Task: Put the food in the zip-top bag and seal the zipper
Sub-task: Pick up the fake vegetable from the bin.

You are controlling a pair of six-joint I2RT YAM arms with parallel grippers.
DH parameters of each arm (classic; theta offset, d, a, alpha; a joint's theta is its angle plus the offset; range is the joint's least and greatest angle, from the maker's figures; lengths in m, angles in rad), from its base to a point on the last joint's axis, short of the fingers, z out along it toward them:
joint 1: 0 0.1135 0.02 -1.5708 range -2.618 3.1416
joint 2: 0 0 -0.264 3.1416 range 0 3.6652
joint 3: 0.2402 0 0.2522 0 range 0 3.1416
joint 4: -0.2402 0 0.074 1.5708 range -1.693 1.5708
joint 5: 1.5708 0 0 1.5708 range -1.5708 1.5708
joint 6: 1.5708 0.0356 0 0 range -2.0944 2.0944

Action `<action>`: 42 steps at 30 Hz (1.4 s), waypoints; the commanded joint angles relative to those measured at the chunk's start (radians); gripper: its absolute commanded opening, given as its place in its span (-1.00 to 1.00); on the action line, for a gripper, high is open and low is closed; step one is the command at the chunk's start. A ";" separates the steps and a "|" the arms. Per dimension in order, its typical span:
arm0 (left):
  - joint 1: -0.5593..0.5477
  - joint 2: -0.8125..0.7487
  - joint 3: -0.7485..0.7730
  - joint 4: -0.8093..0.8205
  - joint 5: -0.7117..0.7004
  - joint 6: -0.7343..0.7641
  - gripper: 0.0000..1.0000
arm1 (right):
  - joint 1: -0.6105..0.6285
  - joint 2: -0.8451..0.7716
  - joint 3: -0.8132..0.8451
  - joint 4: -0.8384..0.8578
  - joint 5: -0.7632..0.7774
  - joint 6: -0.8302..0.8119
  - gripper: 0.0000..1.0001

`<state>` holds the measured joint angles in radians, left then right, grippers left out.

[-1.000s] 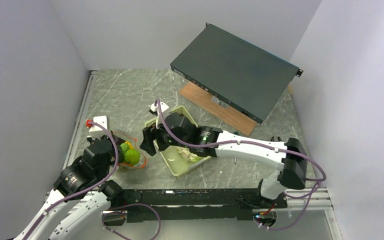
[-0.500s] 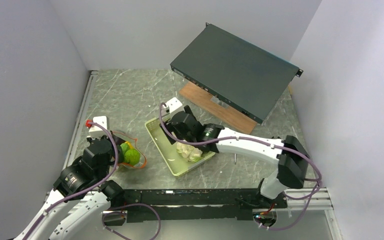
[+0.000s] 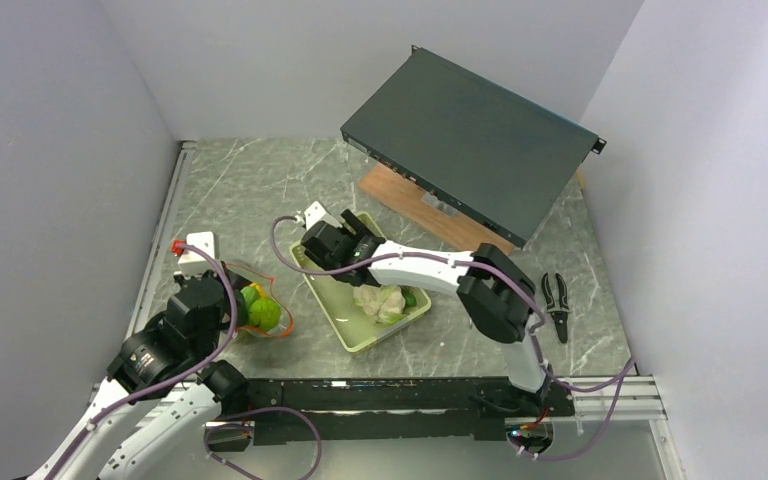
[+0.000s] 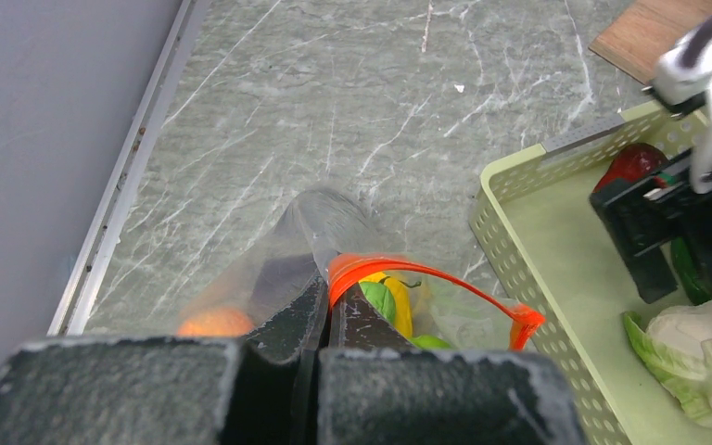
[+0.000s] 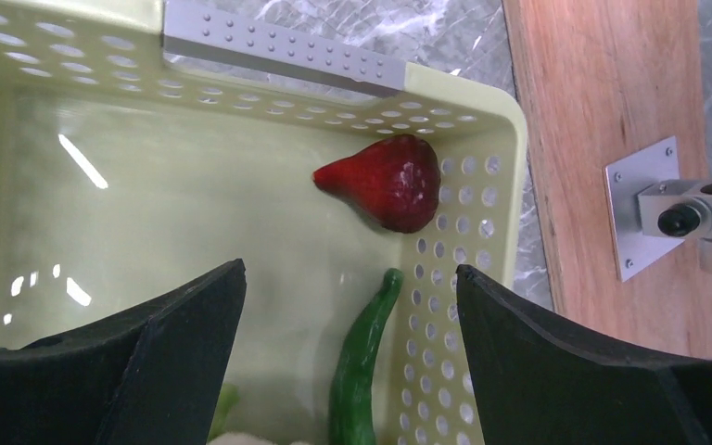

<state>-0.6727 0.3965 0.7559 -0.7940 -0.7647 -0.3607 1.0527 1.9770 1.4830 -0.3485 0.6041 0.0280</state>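
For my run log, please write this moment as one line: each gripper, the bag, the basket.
left gripper: shut on zip-top bag rim | right gripper: open, empty, over basket | below it: red toy fruit, green pepper | bag: unsealed, yellow piece with dark stem inside

Far-left worktop (image 3: 240, 180) lies open. A tilted black box (image 3: 470, 140) overhangs far right. Basket (image 3: 360, 345) walls ring the right hand (image 5: 350, 278); the bag (image 4: 320, 222) stands left, pliers (image 3: 557, 300) right.

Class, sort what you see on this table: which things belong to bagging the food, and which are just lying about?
Job: zip-top bag, its zipper, cauliflower, red strawberry, long green vegetable, pale green basket holding the last three.
Lying about: black rack unit, wooden board, pliers.
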 commanded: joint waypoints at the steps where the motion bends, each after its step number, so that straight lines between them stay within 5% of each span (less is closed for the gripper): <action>1: 0.001 0.021 0.008 0.025 -0.015 -0.004 -1.00 | 0.001 0.077 0.088 -0.015 0.114 -0.076 0.72; 26: 0.003 0.039 0.005 0.034 -0.019 0.008 -1.00 | -0.065 0.202 0.114 0.103 0.061 -0.147 0.71; 42: 0.003 0.047 0.005 0.037 -0.015 0.013 -1.00 | -0.108 0.255 0.115 0.111 -0.024 -0.098 0.48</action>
<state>-0.6727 0.4362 0.7559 -0.7902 -0.7650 -0.3569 0.9520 2.1937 1.5688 -0.2531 0.5976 -0.0956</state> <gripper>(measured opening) 0.012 0.764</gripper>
